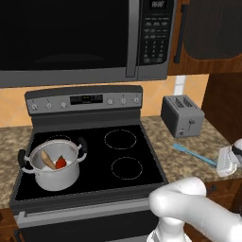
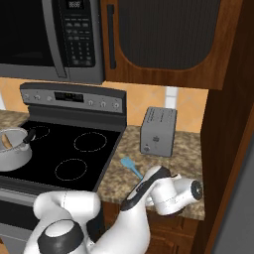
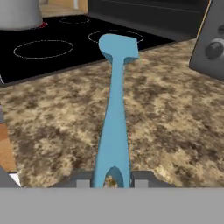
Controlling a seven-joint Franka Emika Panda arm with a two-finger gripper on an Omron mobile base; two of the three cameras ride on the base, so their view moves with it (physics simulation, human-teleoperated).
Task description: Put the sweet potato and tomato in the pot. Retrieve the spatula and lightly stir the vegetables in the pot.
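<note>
Left base view: the spatula (image 1: 194, 154) lies on the counter right of the stove, handle end toward the gripper (image 1: 227, 161) at the counter's right edge; sweet potato (image 1: 47, 159) and tomato (image 1: 61, 163) sit in the pot (image 1: 56, 177).

Right base view: the spatula's blade points toward the stove.

Hand view: the fingers (image 3: 141, 180) are clamped on its handle end, long axis running straight away.

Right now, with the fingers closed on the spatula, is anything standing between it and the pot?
Nothing visible does. The spatula lies on the counter right of the stove, and the pot sits on the front left burner. Between them are only flat bare burners. The toaster stands farther back, off that line.
</note>
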